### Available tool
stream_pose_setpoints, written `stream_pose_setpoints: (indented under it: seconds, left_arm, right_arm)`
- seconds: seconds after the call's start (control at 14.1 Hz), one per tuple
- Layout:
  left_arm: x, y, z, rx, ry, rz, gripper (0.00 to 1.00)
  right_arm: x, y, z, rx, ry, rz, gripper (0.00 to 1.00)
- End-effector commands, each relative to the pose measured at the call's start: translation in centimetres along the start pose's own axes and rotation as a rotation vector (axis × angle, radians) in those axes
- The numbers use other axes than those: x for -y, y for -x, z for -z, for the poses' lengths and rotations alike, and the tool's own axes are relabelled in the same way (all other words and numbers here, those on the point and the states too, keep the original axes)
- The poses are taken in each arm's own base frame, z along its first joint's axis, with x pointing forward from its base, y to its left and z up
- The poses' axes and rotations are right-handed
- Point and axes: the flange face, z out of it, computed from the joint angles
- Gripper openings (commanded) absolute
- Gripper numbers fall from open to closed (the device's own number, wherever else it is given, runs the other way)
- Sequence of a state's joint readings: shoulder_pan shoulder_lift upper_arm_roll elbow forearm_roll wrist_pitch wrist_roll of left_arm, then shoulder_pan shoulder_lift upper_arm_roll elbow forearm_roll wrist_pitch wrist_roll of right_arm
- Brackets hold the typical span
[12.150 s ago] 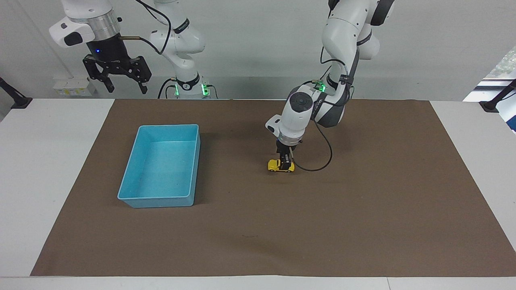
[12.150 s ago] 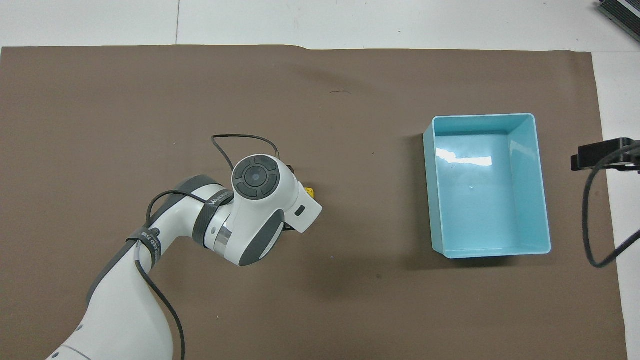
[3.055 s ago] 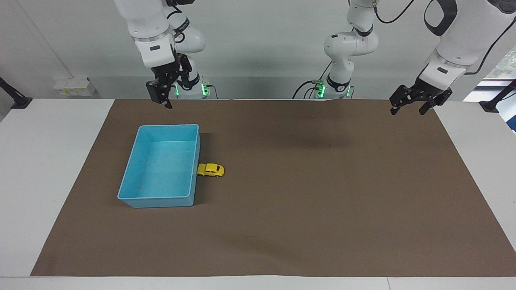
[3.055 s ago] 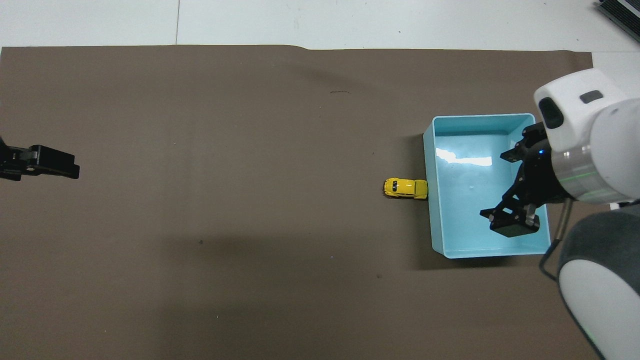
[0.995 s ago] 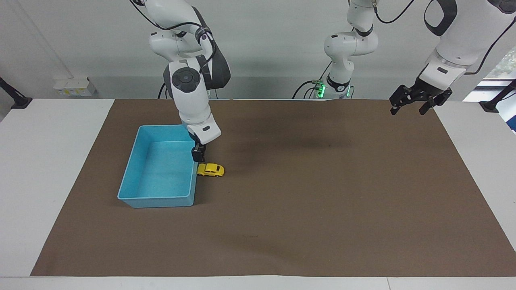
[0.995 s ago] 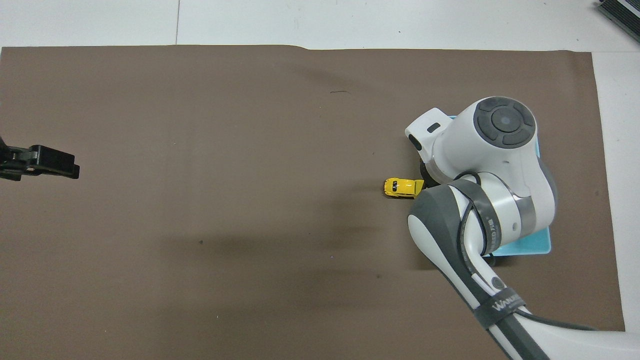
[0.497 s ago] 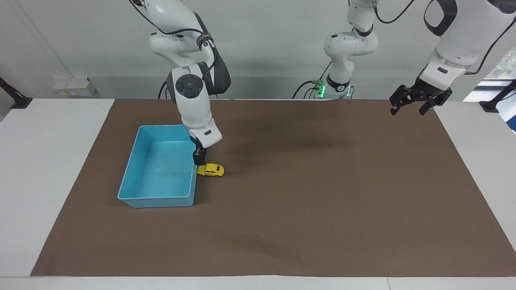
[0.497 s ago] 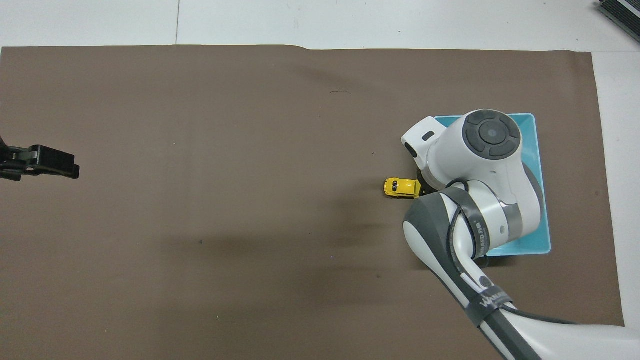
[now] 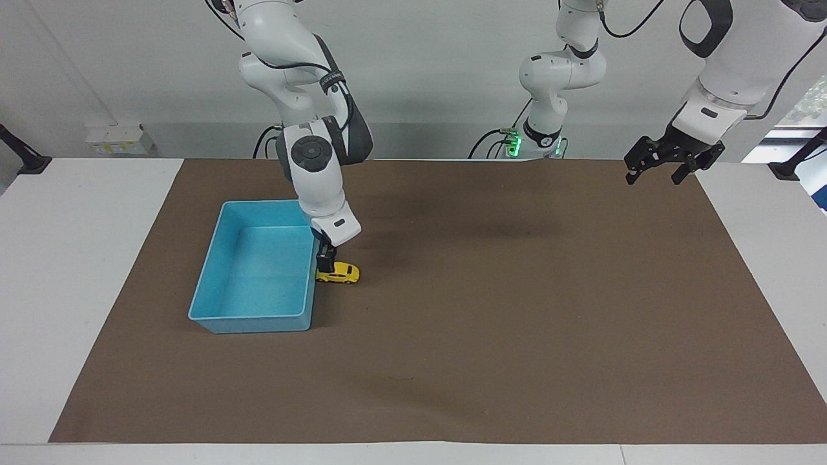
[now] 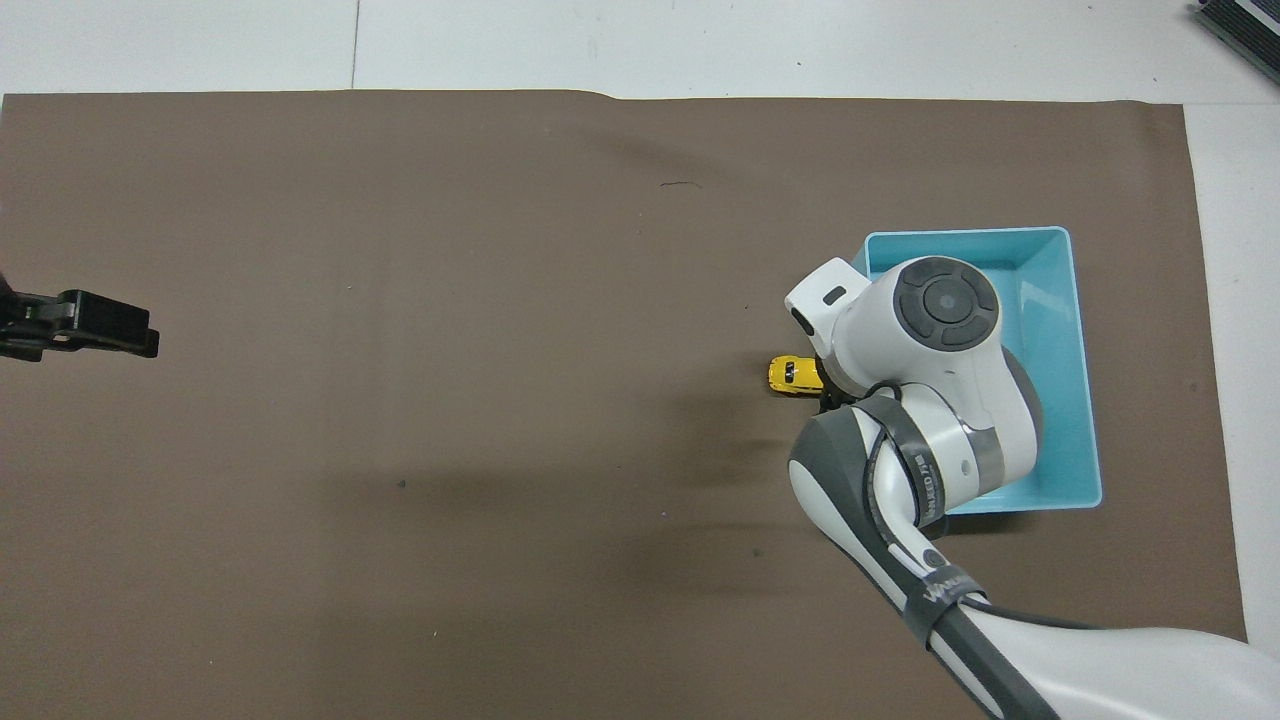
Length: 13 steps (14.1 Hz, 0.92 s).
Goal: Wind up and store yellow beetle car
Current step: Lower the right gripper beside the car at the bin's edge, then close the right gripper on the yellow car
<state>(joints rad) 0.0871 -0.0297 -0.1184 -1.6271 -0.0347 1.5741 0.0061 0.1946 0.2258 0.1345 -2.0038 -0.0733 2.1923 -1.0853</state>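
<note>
The yellow beetle car [image 9: 341, 274] stands on the brown mat, its one end against the long wall of the blue tray [image 9: 213, 284] that faces the left arm's end of the table. My right gripper [image 9: 325, 261] is coming down over the car's tray end and is open, its fingertips a little above the car's roof. In the overhead view the right wrist covers the gripper, and only the car's free end [image 10: 789, 374] shows. My left gripper [image 9: 665, 169] waits, open and holding nothing, raised over the mat's edge at the left arm's end.
The tray wall stands right beside the right gripper's fingers. The brown mat [image 9: 517, 323] covers most of the white table and carries nothing else.
The right gripper has dropped from high above the table to just above the car and shifted toward it. The car has moved from the middle of the mat to the tray's side, and the left gripper has risen and moved back to its own end. The tray has not moved.
</note>
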Motion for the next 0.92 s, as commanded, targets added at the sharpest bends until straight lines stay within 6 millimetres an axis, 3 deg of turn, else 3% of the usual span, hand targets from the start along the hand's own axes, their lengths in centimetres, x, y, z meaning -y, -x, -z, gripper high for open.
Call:
stream_pose_setpoints:
  seconds: [0.0, 0.28, 0.36, 0.43, 0.78, 0.85]
  left_arm:
    - [0.2, 0.8, 0.3, 0.001, 0.010, 0.007, 1.00]
    - [0.2, 0.8, 0.3, 0.001, 0.010, 0.007, 1.00]
    - [0.2, 0.8, 0.3, 0.001, 0.010, 0.007, 1.00]
    - [0.2, 0.8, 0.3, 0.001, 0.010, 0.008, 1.00]
    - [0.3, 0.8, 0.3, 0.001, 0.010, 0.010, 1.00]
    - [0.2, 0.8, 0.3, 0.001, 0.010, 0.008, 1.00]
  right_arm:
    - [-0.1, -0.2, -1.2, 0.009, 0.016, 0.042, 0.96]
    - [-0.1, 0.2, -1.7, 0.020, 0.014, 0.045, 0.95]
    - [-0.2, 0.2, -1.9, 0.017, 0.020, 0.046, 0.90]
    - [-0.2, 0.1, -2.3, 0.021, 0.022, 0.057, 0.78]
    - [-0.4, 0.3, -3.4, 0.039, 0.026, 0.076, 0.77]
    - [-0.5, 0.6, -3.4, 0.056, 0.035, 0.089, 0.71]
